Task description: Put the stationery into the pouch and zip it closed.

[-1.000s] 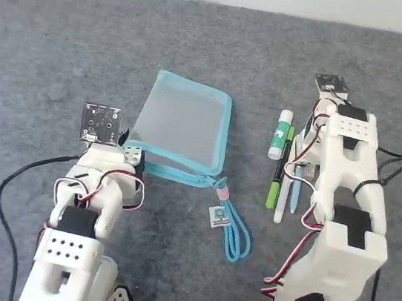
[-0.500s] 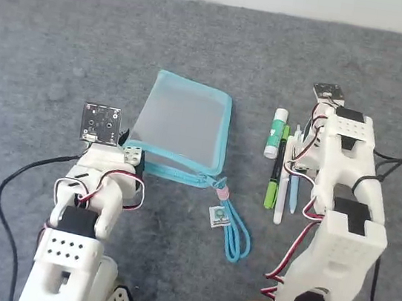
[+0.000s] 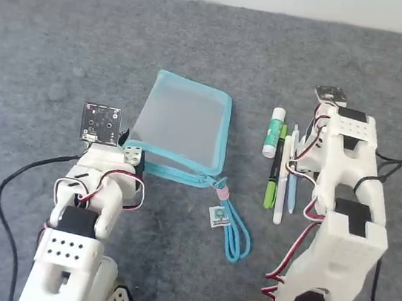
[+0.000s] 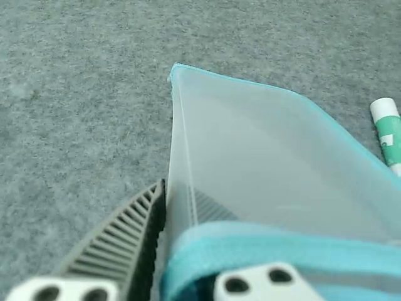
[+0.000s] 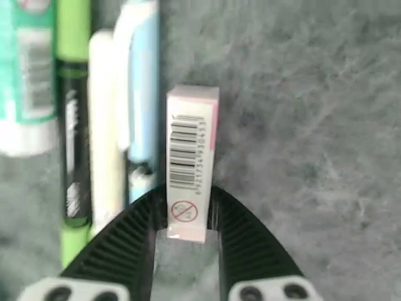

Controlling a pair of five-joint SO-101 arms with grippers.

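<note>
A translucent pouch (image 3: 185, 127) with a turquoise zip edge lies mid-table. My left gripper (image 3: 134, 159) is shut on its near corner by the zip band (image 4: 269, 248); one finger (image 4: 125, 241) is outside the wall, the other shows through it. To the right lie a glue stick (image 3: 272, 132), a green pen (image 3: 275, 174), a white pen (image 3: 282, 192) and a blue pen (image 3: 291, 193), side by side. My right gripper (image 5: 186, 195) is shut on a small white and pink eraser (image 5: 190, 163) just beside the blue pen (image 5: 143, 94). The right arm (image 3: 345, 167) covers that spot from above.
A blue cord loop (image 3: 236, 234) with a small tag (image 3: 218, 215) trails from the zip pull (image 3: 220, 192) toward the near edge. Grey carpet covers the table, with open room behind the pouch and at the far left.
The right arm has shifted slightly toward the near edge, and the glue stick and pens have slid a little left toward the pouch. The left arm and pouch have stayed still.
</note>
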